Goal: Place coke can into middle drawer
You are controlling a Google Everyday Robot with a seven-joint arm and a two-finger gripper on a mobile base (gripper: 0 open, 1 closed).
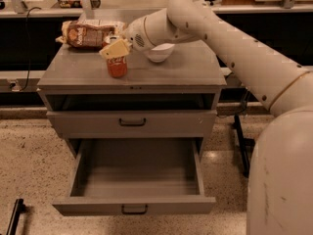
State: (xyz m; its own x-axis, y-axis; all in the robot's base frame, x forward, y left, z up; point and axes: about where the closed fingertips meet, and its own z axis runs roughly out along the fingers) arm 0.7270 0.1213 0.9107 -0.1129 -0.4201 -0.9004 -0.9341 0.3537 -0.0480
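The coke can stands upright on the cabinet top, left of the middle. My gripper reaches in from the right and sits right at the can's top, covering its upper side. The middle drawer, the lowest one, is pulled wide open below and nothing lies in it. Its front with the dark handle faces me.
A white bowl sits behind my wrist, and a brown snack bag lies at the back left of the cabinet top. A shut drawer front is above the open one. My arm spans the right side.
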